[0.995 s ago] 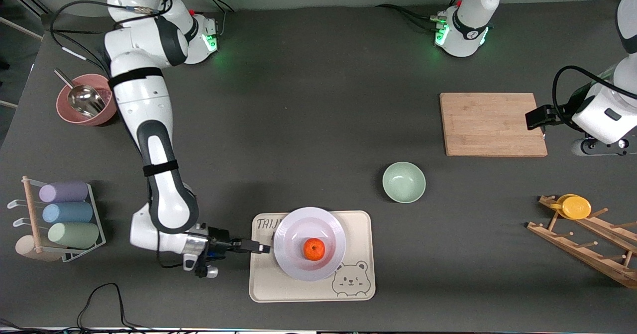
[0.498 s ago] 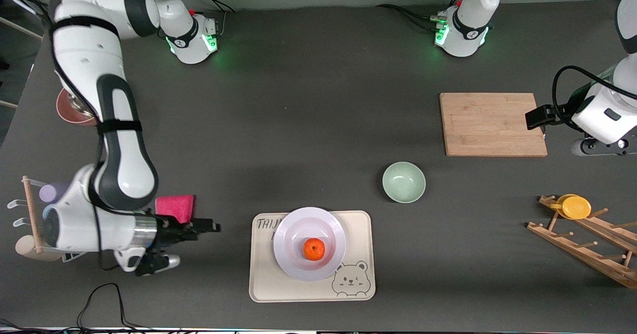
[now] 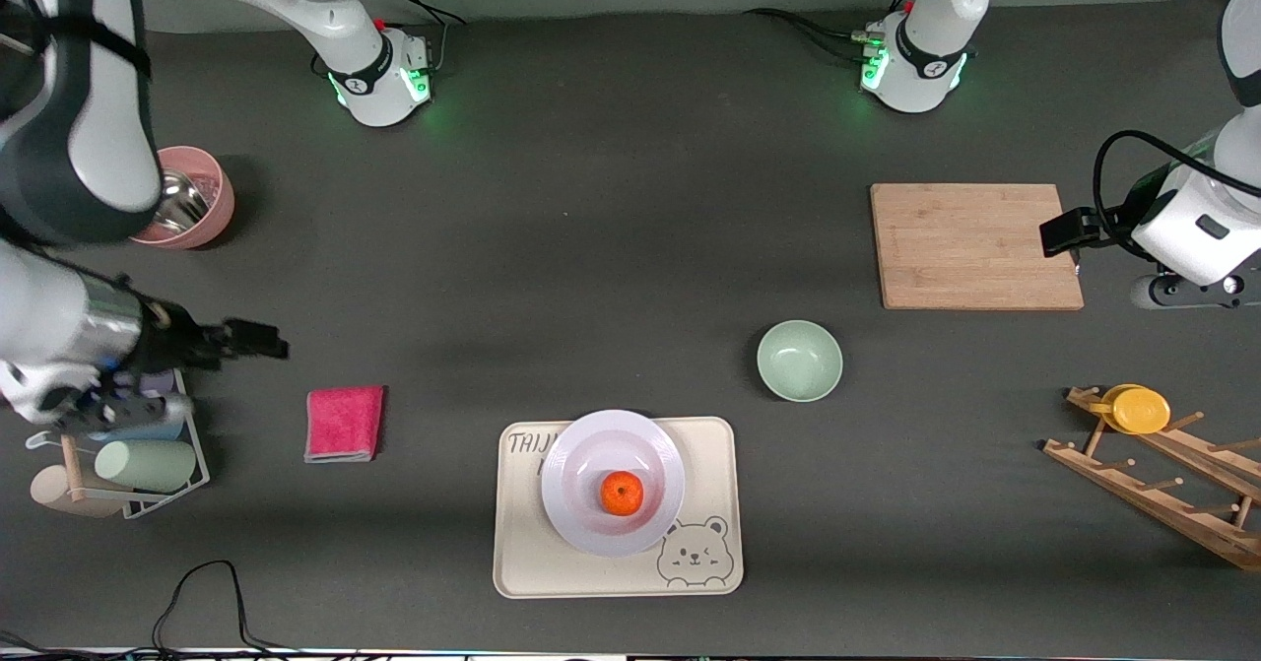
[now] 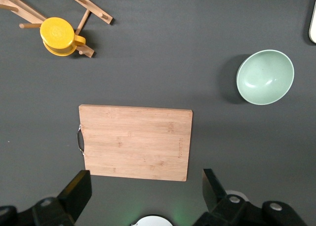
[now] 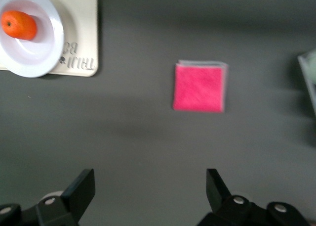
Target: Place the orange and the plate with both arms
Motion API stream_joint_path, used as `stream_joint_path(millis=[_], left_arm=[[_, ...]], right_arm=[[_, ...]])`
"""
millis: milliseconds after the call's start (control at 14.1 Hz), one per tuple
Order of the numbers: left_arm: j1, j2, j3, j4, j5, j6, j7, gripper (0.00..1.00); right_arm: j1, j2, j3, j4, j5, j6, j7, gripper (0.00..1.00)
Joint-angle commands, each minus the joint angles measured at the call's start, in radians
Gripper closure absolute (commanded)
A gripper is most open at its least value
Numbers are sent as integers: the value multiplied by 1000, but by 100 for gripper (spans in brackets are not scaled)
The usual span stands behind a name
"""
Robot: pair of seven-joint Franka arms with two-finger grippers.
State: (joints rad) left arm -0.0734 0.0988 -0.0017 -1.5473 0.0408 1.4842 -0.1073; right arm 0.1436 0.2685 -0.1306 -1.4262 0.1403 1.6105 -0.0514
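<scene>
Two grippers seen, both spread wide & empty: right gripper [image 3: 258,338] up over bare table nr the tube rack [image 3: 148,444], left gripper [image 4: 143,196] waiting over the table by the wooden board [image 3: 975,245]. 1 pink cloth [image 3: 344,424] lies betw rack & tray. 1 orange [image 3: 622,494] sits in 1 plate [image 3: 591,523], plate on 1 bear tray [image 3: 532,562]. Orange's long axis can't be told. 1 green bowl [image 3: 799,361], 1 yellow cup [image 3: 1135,409] on peg rack [image 3: 1162,489], 1 pink bowl [image 3: 202,210]; nothing blocking the plate
</scene>
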Motion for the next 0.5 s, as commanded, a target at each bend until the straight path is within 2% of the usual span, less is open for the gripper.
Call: stream_joint_path(millis=[0, 427], left_arm=[[-11, 1, 3, 19, 14, -21, 4, 0], [-9, -1, 3, 29, 13, -22, 12, 0]], right_arm=[[-22, -169, 26, -168, -88, 20, 59, 0], [-82, -184, 26, -142, -153, -8, 33, 0]])
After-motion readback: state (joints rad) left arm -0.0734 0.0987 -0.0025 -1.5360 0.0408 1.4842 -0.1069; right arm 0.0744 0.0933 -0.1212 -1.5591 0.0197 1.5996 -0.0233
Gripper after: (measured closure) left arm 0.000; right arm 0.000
